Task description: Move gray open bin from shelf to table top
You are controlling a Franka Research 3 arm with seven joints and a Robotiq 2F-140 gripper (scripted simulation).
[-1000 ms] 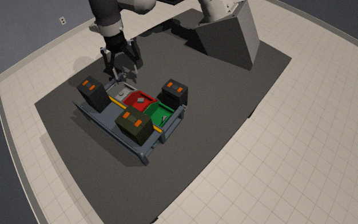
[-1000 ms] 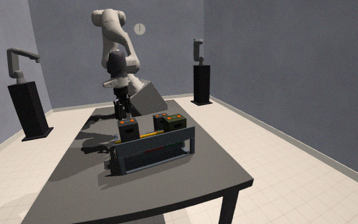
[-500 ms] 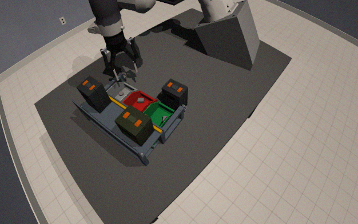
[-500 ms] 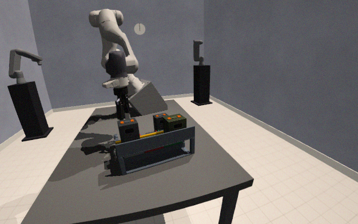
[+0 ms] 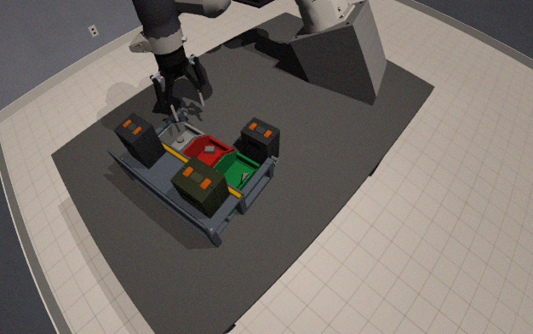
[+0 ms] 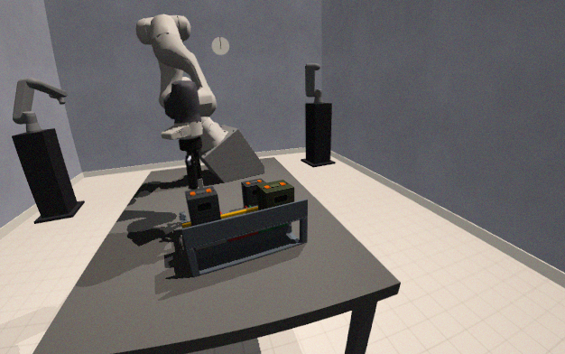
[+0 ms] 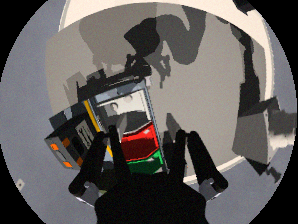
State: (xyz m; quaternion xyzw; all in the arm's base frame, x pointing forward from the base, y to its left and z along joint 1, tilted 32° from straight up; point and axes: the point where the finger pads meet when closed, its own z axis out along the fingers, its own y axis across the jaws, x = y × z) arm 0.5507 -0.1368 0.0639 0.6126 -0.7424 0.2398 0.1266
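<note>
The gray open bin (image 5: 169, 137) (image 7: 136, 108) sits on the shelf (image 5: 158, 178) (image 6: 244, 227) at one end of the bin row, with a small round part (image 5: 180, 139) in it. The red bin (image 5: 197, 150) (image 7: 139, 147) stands beside it, with a gray block inside; the green bin (image 5: 232, 169) (image 7: 153, 162) is beyond, with a gray part inside. My gripper (image 5: 188, 110) (image 7: 146, 118) is partly open and empty, near the gray bin's open front. In the wrist view one fingertip overlaps the bin area and the other is outside the shelf's front edge. Its exact height is unclear.
A tall dark box (image 5: 140, 142) (image 6: 203, 209) and an olive box (image 5: 201, 187) (image 6: 277, 197) stand on the shelf behind a yellow strip (image 5: 174, 152) (image 6: 239, 212). Another dark box (image 5: 260, 138) (image 6: 249, 195) stands near the green bin's front side.
</note>
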